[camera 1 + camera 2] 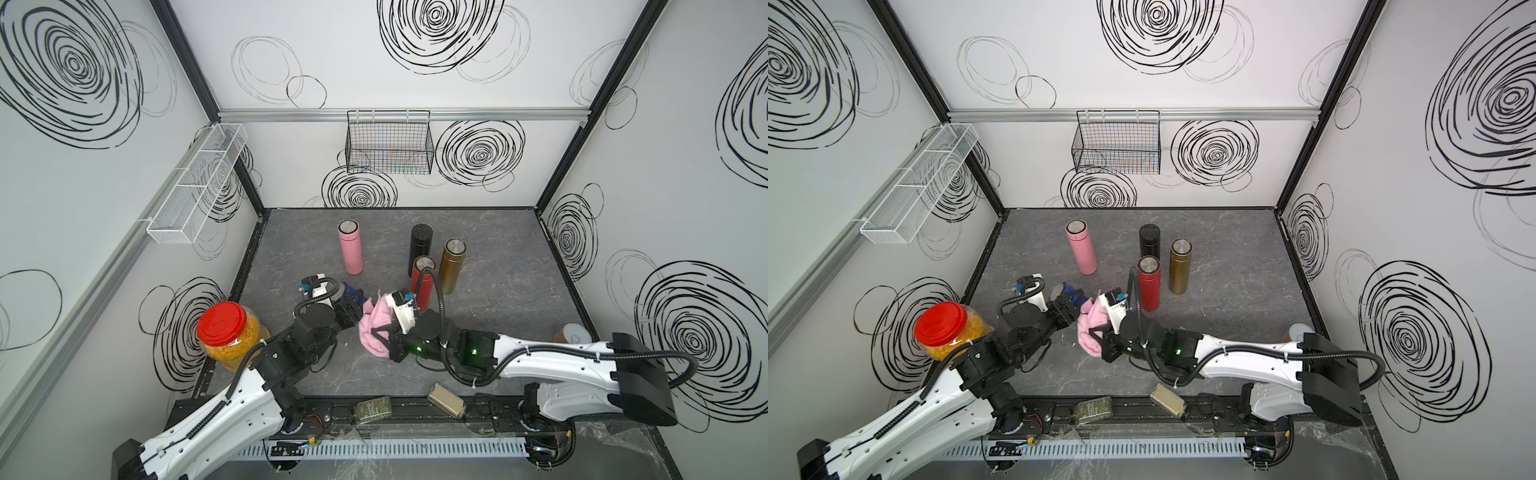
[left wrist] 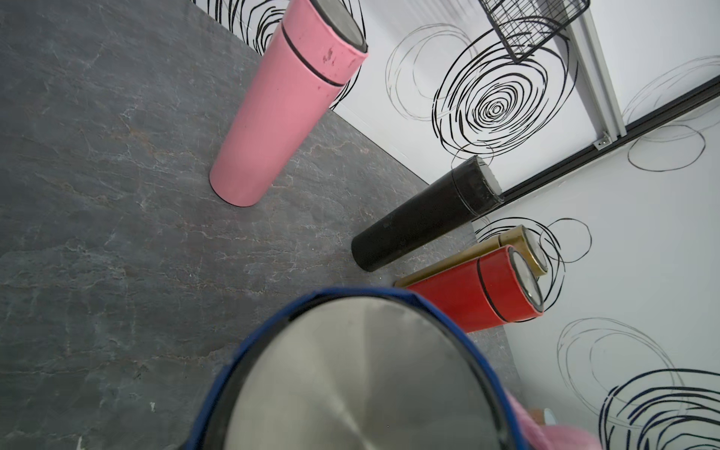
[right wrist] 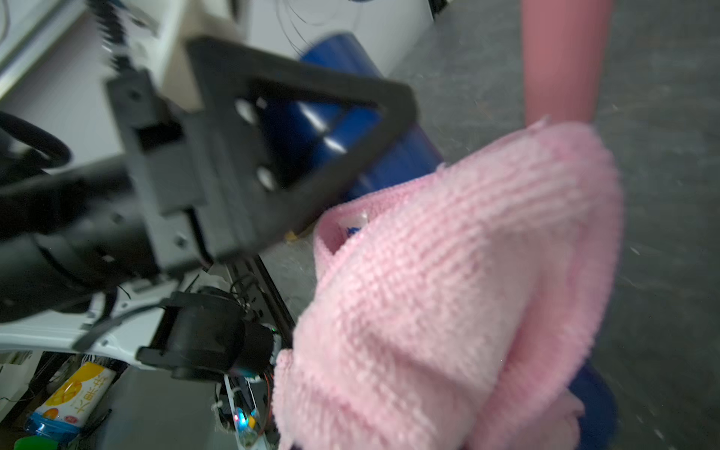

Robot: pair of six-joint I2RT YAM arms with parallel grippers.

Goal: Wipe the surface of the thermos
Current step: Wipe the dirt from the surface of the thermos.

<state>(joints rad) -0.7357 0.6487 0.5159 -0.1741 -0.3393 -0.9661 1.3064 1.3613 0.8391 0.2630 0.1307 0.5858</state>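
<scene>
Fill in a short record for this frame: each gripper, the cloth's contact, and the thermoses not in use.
left gripper: shut on blue thermos
right gripper: shut on pink cloth
contact: in the right wrist view the pink cloth lies against the blue thermos's body
standing free: pink thermos, black thermos, red thermos, gold thermos, all upright on the table

A steel-capped blue cylindrical thermos (image 1: pixel 352 291) tilts just below centre in a top view, a fluffy pink cloth (image 1: pixel 376 328) draped against it.
</scene>
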